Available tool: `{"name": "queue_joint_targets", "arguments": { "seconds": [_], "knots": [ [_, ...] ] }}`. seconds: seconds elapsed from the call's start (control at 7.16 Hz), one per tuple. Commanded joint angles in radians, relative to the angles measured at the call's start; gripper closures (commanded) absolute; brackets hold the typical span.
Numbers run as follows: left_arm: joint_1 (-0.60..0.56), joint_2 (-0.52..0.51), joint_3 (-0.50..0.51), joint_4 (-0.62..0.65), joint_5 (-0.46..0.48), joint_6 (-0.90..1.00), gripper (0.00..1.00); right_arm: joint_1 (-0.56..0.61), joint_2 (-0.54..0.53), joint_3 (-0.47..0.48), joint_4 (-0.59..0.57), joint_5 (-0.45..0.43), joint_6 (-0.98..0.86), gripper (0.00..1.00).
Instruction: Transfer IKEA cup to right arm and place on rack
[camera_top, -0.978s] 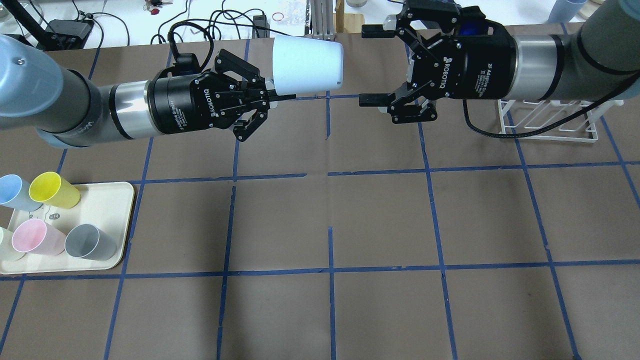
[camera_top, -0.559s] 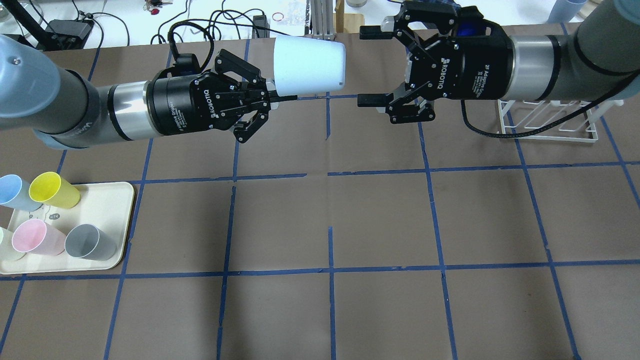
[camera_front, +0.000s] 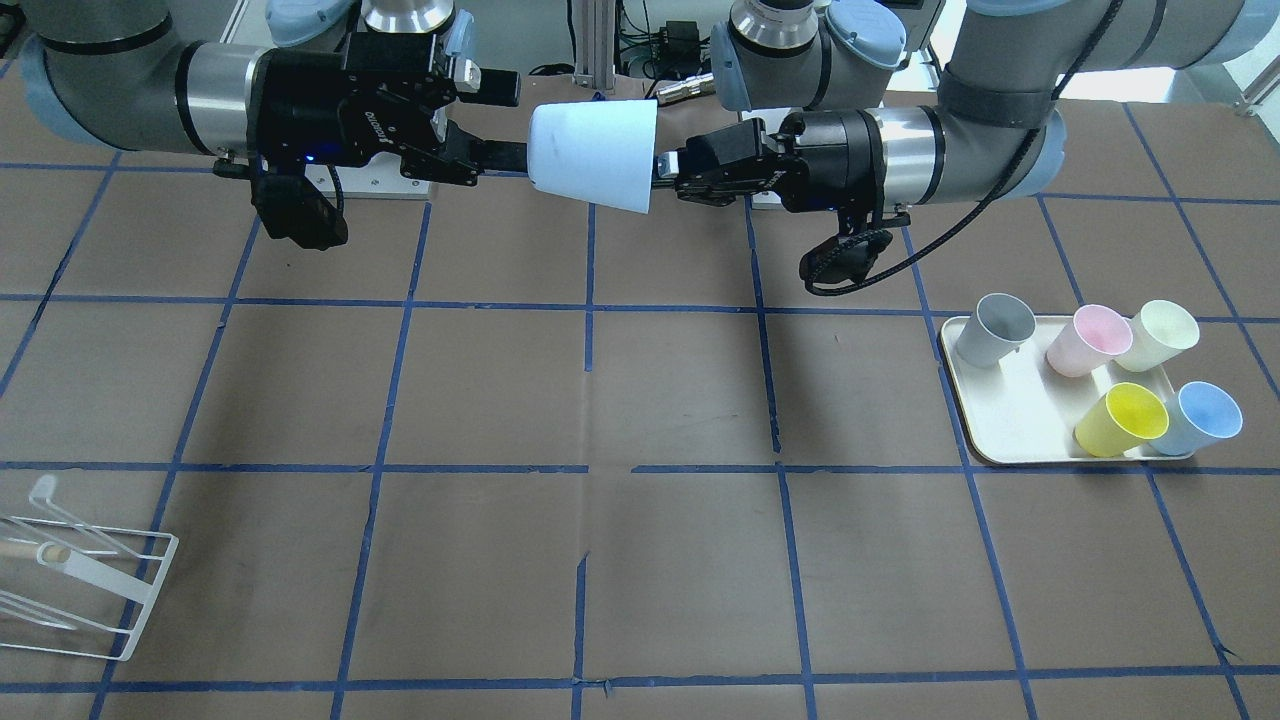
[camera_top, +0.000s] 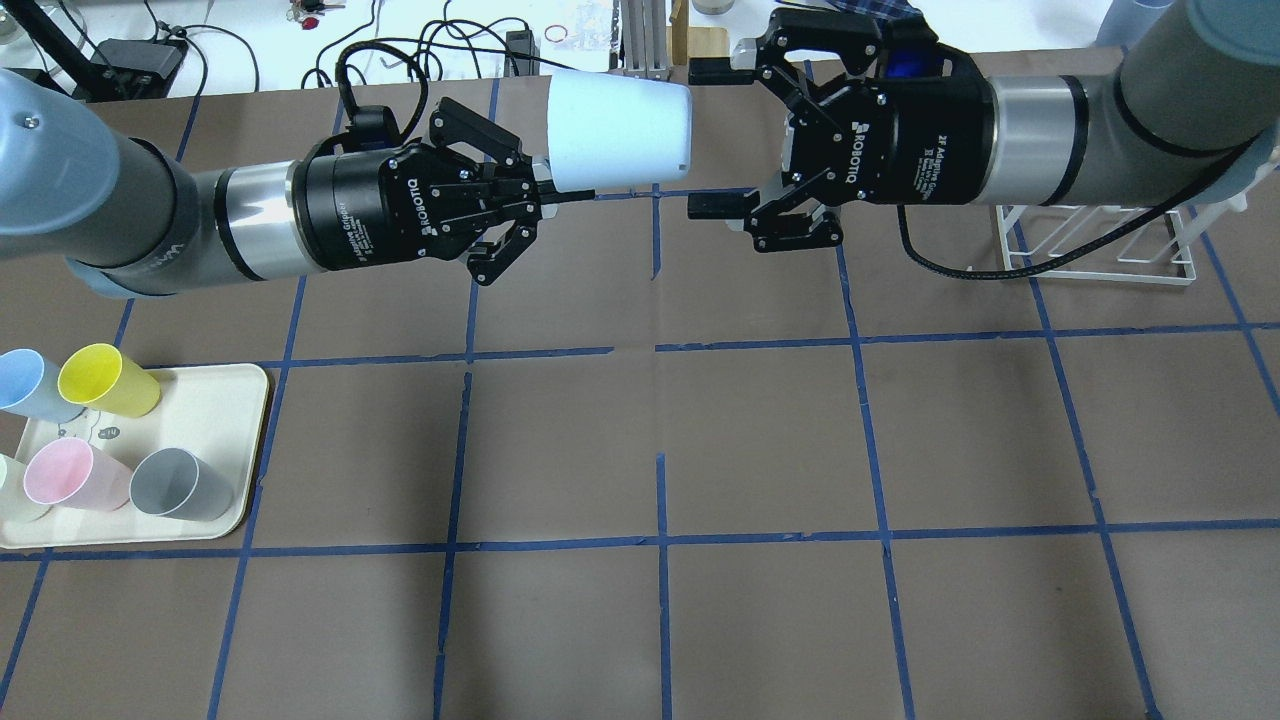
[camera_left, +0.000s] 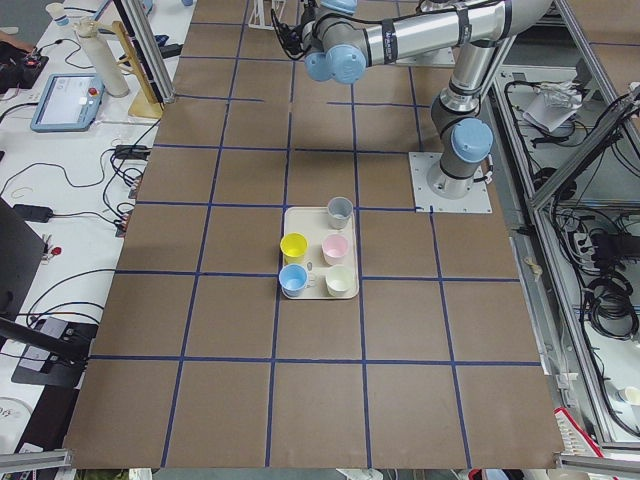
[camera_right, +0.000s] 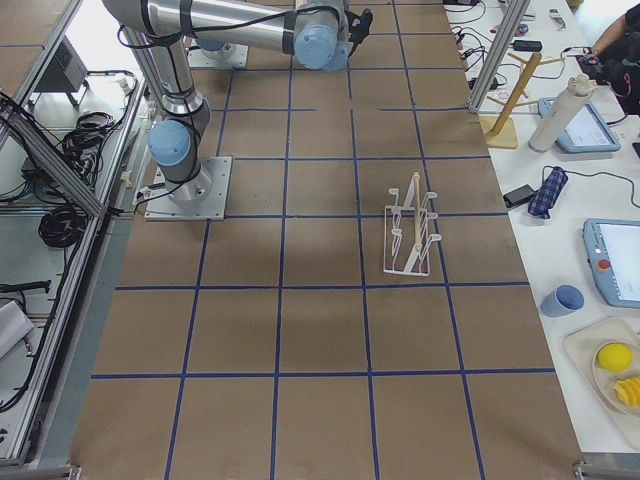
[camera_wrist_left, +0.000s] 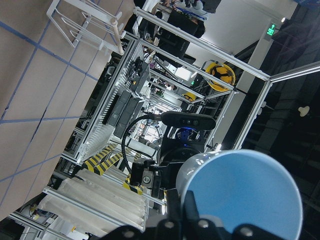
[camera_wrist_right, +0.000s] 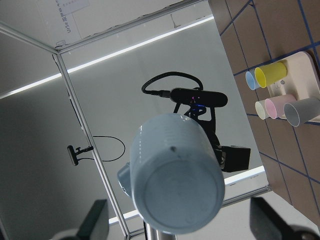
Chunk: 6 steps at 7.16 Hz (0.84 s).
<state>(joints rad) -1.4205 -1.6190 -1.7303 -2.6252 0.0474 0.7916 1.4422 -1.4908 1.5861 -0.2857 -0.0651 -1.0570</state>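
Note:
The IKEA cup (camera_top: 620, 130) is pale blue and lies sideways in the air over the table's far side. My left gripper (camera_top: 545, 195) is shut on its rim, with the base pointing at the right arm. It also shows in the front view (camera_front: 592, 155). My right gripper (camera_top: 702, 140) is open, its fingertips level with the cup's base, one on each side and not closed on it. The right wrist view shows the base (camera_wrist_right: 175, 190) between blurred fingers (camera_wrist_right: 95, 220). The white wire rack (camera_top: 1100, 240) stands under the right arm, and shows again in the front view (camera_front: 70, 580).
A cream tray (camera_top: 230, 400) at the near left holds a second blue cup (camera_top: 20, 385), a yellow cup (camera_top: 105, 380), a pink cup (camera_top: 70, 475) and a grey cup (camera_top: 180, 485). Cables and gear lie beyond the table's far edge.
My right gripper has moved left toward the cup's base, still open. The left gripper and the cup have stayed put.

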Motion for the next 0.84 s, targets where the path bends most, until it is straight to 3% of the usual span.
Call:
{"name": "queue_joint_targets", "arguments": {
  "seconds": [0.0, 0.28, 0.7],
  "knots": [
    [0.0, 0.001, 0.0, 0.001, 0.0, 0.0, 1.0, 0.004, 0.001, -0.001, -0.001, 0.005, 0.0, 0.0],
    [0.0, 0.001, 0.002, 0.001, 0.0, 0.0, 1.0, 0.003, 0.001, -0.002, -0.007, 0.007, 0.005, 0.1],
    [0.0, 0.001, 0.002, 0.001, 0.002, 0.002, 1.0, 0.007, 0.0, -0.005, -0.006, 0.017, 0.008, 0.15]
  ]
}}
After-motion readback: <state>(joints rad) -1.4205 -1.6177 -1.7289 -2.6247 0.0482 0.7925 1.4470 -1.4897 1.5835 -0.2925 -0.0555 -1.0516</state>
